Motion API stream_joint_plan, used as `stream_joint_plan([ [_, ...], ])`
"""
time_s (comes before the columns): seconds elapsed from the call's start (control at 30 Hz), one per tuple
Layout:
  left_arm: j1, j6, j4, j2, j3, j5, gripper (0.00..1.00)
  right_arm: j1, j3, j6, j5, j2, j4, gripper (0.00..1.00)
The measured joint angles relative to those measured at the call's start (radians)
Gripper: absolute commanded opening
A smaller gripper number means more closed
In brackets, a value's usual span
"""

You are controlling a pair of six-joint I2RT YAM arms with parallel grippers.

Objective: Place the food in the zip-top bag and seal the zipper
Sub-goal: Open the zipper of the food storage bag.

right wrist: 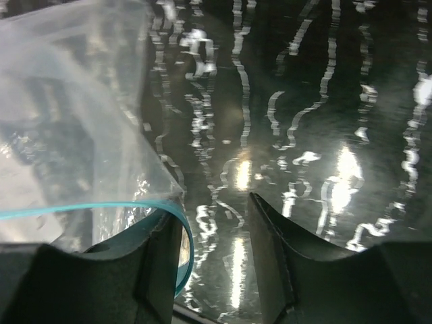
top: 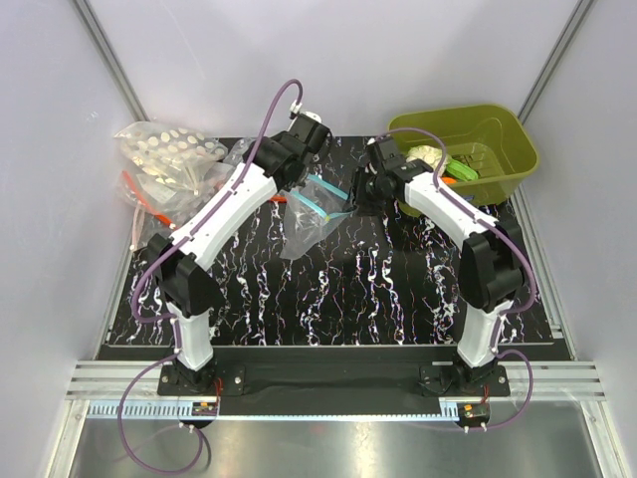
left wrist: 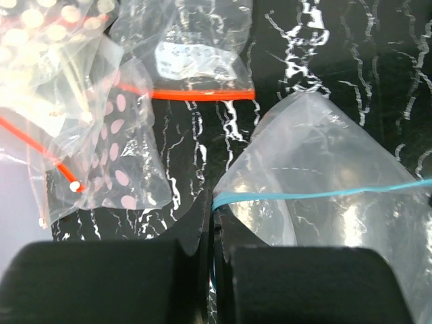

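Observation:
The zip-top bag hangs open between my two grippers above the black marbled mat; it also shows in the left wrist view and the right wrist view. Its teal-blue zipper runs between them. My left gripper is shut on the zipper's left end. My right gripper is open, and the zipper's other end loops round its left finger. The food, orange, green and cream pieces, lies in the olive bin at the back right.
A clear bag with a red-orange strip and a clear bag with white polka dots lie at the back left of the mat. White walls and metal rails close in the sides.

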Motion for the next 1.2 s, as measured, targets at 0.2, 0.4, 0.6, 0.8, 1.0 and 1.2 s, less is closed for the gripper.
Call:
stream_joint_plan([
  [0.2, -0.018, 0.001, 0.001, 0.001, 0.005, 0.034, 0.00, 0.000, 0.000, -0.033, 0.071, 0.005, -0.026, 0.72],
  [0.4, -0.011, -0.018, 0.035, 0.003, 0.001, 0.131, 0.00, -0.024, 0.010, -0.056, -0.010, -0.035, -0.005, 0.90],
  [0.6, -0.011, -0.051, 0.068, 0.066, 0.001, 0.189, 0.00, -0.153, 0.040, -0.016, -0.179, -0.063, 0.050, 0.91],
  [0.8, -0.011, -0.055, 0.076, 0.117, 0.000, 0.223, 0.00, -0.308, 0.053, 0.006, -0.226, -0.097, 0.078, 0.94],
  [1.0, -0.011, -0.054, 0.115, 0.117, -0.011, 0.259, 0.00, -0.413, 0.187, 0.011, -0.085, -0.072, 0.018, 1.00],
  [1.2, -0.011, -0.053, 0.124, 0.116, -0.018, 0.307, 0.00, -0.431, 0.383, 0.023, 0.138, 0.072, -0.029, 1.00],
])
